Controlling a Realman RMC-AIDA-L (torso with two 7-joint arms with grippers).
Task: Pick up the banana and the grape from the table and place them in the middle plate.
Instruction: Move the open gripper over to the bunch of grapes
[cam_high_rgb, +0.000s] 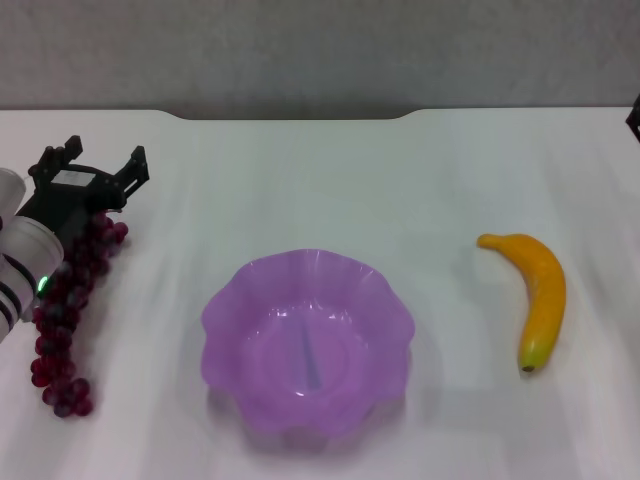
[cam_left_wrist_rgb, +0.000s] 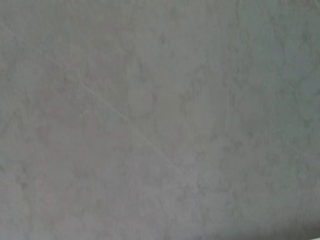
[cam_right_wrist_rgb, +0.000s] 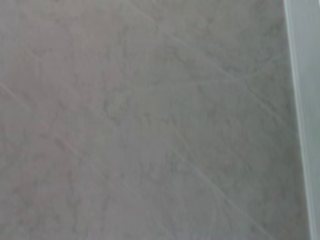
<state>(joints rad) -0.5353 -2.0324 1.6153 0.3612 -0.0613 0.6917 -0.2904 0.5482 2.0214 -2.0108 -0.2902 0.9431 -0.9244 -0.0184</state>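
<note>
The grape bunch (cam_high_rgb: 68, 300), dark red-purple, lies at the table's left edge, its far end under my left arm. My left gripper (cam_high_rgb: 100, 165) hovers just past that far end with its two black fingers spread apart and nothing between them. The purple scalloped middle plate (cam_high_rgb: 225, 310) sits empty at the centre front. The banana (cam_high_rgb: 543, 295) lies on the table to the plate's right, greenish tip toward the front. Only a dark sliver of my right gripper (cam_high_rgb: 634, 117) shows at the right edge. Both wrist views show only a blank grey surface.
The white table (cam_high_rgb: 320, 180) has a dark notched back edge (cam_high_rgb: 300, 112) behind the plate. A pale strip (cam_right_wrist_rgb: 302, 115) runs along one side of the right wrist view.
</note>
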